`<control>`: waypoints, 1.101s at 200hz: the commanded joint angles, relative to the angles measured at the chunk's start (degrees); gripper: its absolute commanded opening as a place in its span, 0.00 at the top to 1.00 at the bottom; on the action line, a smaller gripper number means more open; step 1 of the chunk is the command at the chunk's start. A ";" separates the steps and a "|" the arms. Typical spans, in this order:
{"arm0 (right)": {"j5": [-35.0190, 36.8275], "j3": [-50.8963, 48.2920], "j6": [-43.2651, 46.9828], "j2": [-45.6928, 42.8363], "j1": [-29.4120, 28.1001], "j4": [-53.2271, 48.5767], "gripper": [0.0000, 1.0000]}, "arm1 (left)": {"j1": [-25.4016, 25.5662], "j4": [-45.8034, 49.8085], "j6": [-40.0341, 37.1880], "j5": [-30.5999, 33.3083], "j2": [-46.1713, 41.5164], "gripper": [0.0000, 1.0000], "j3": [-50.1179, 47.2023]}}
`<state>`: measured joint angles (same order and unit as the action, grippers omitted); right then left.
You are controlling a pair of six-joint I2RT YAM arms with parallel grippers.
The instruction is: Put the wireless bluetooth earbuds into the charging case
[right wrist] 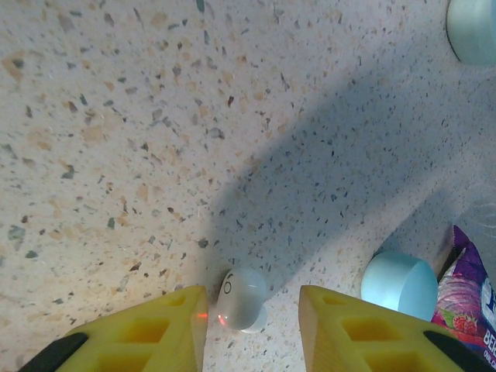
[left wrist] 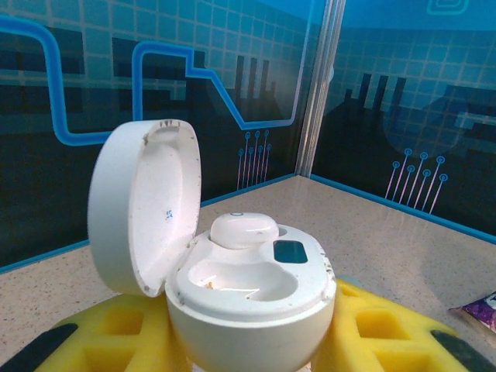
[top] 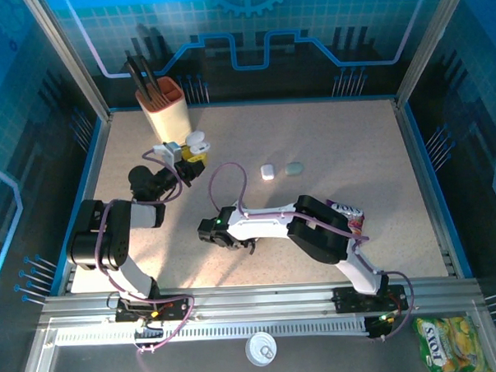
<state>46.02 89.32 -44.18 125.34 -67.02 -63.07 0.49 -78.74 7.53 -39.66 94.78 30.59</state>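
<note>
Alignment was the crux at the right claw point(right wrist: 253, 298). Its yellow fingers point(right wrist: 147, 333) stood part-way apart and gripped nothing, and a white earbud point(right wrist: 240, 301) lay on the speckled bench point(right wrist: 116, 116) in the gap between them. The bud sat off-centre, just beside the finger on the left of the wrist view, with a clear strip of bench between it and the other finger. Its long axis ran roughly along the fingers rather than across them, so a squeeze would, by my reading, meet its narrower sides. The nearer finger would likely touch first and nudge the bud sideways before the other arrived. Further out on the opposite side lay a pale-blue rounded piece point(right wrist: 399, 283), just beside a purple packet point(right wrist: 465, 302) and well clear of the gap. The left claw point(left wrist: 248, 345) was closed on the charging case point(left wrist: 256, 318), holding it upright with its lid point(left wrist: 143, 205) swung open. A second earbud point(left wrist: 244, 230) was seated in the far socket, while the near socket point(left wrist: 240, 283) was bare. In the overhead view the case was held beyond the right claw, farther from the arm bases and a little to the left. The free bud therefore belonged to the right arm, and its route to the bare socket would run away from the bases.
</note>
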 commanded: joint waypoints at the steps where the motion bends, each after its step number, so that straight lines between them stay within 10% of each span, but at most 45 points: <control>1: -0.14 0.75 -2.31 1.33 -0.04 -1.80 0.65 | -0.49 -1.61 -0.45 0.02 0.32 0.63 0.00; 220: -3.30 -1.59 -0.03 2.11 3.20 0.91 0.78 | -0.49 -1.59 -0.26 -0.33 0.32 0.63 -0.16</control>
<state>44.73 88.84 -43.68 126.76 -64.73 -62.50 0.38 -78.74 7.55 -39.66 94.80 30.59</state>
